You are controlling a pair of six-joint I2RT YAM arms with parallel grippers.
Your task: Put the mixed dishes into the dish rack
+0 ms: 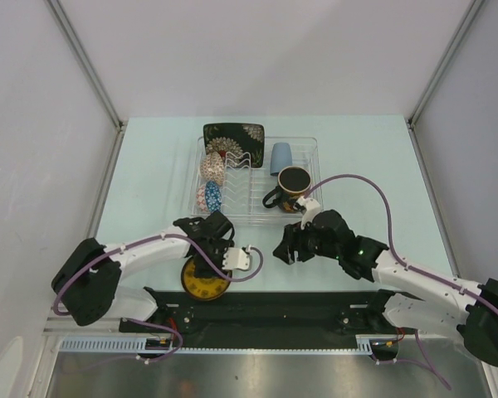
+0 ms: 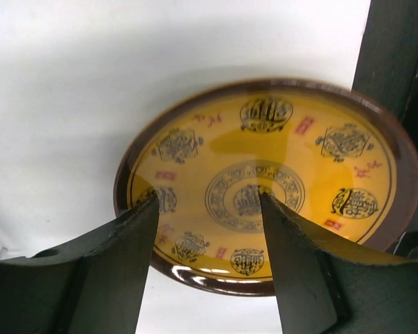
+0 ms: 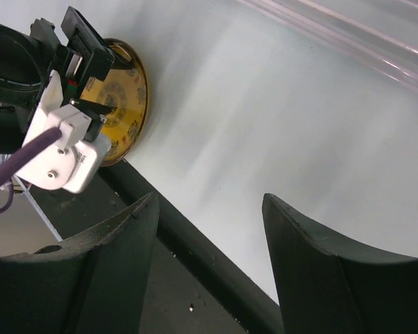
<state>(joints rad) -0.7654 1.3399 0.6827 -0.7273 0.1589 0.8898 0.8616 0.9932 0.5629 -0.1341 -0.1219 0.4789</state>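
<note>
The round yellow dark-rimmed saucer (image 1: 204, 285) lies flat on the table by the near edge. It also shows in the left wrist view (image 2: 265, 181) and the right wrist view (image 3: 125, 104). My left gripper (image 1: 208, 262) is open just above it (image 2: 209, 200), with its fingertips over the saucer's middle. The white wire dish rack (image 1: 251, 205) holds the black square floral plate (image 1: 232, 133), the beige netted bowl (image 1: 213, 166), the small blue bowl (image 1: 212, 196) and the black mug (image 1: 292, 185). My right gripper (image 1: 285, 247) is open and empty (image 3: 209, 203) in front of the rack.
A pale blue cup (image 1: 280, 157) lies in the rack behind the mug. A black strip (image 1: 307, 303) runs along the table's near edge, right in front of the saucer. White walls close in the table at left, right and back.
</note>
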